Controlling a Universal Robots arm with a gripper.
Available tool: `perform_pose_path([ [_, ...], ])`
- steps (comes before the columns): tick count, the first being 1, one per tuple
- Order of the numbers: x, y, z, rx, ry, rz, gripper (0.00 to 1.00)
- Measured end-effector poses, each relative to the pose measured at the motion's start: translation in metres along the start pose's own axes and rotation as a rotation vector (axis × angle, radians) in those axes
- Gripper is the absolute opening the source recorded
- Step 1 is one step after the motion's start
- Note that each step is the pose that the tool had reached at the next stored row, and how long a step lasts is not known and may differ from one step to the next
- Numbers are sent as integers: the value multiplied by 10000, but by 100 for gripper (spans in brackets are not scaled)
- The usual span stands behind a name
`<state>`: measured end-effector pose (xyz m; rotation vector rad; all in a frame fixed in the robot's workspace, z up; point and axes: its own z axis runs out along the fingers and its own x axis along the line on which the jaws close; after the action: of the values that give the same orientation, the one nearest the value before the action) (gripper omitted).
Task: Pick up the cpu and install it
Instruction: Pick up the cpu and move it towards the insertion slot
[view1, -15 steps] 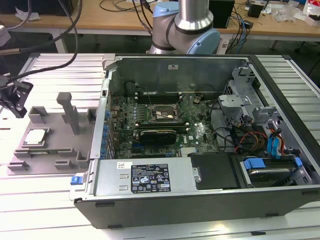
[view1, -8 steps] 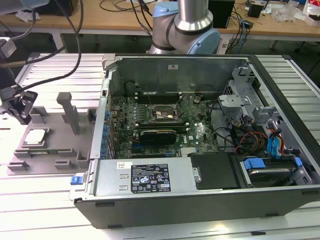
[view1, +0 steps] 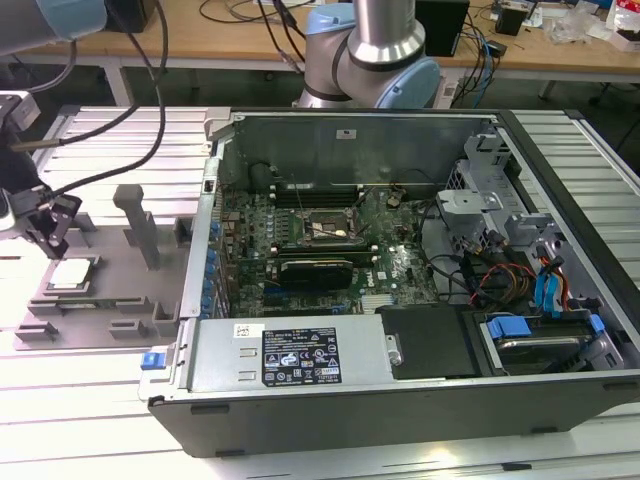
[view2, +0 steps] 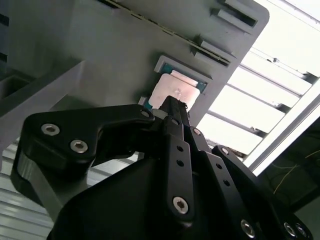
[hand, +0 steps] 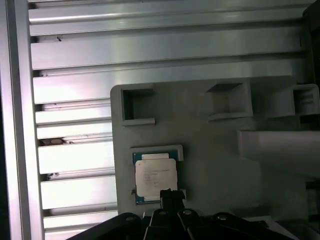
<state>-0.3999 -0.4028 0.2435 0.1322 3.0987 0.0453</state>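
While hand (view1: 47, 235) hangs close over cpu (view1: 72, 273), cpu in grey fixture (view1: 120, 290)

Cpu (hand: 156, 177): silvery-grey top with faint print and a blue-green border. Pincer (hand: 168, 194): matte black. Silver screw heads on it in the second wrist view. Fixture (hand: 210, 135): plain mid grey. Bench (view1: 100, 410): silver, ribbed in parallel slats, bright glare stripes. Computer case (view1: 350, 140): grey metal inside, black outer shell. Motherboard (view1: 400, 275): dark green. Label (view1: 300, 355): black, white print. Clip (view1: 152, 359): blue. Arm (view1: 385, 30): silver with pale blue joints.
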Motion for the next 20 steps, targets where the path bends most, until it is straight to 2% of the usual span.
perform_pose_path([
  [2,12,-3,60,0,0,0,11],
  [9,35,-7,163,0,1,1,11],
  [14,53,-13,298,-1,0,0,11],
  [19,53,-13,301,0,1,0,11],
  [20,54,-13,302,0,1,0,24],
])
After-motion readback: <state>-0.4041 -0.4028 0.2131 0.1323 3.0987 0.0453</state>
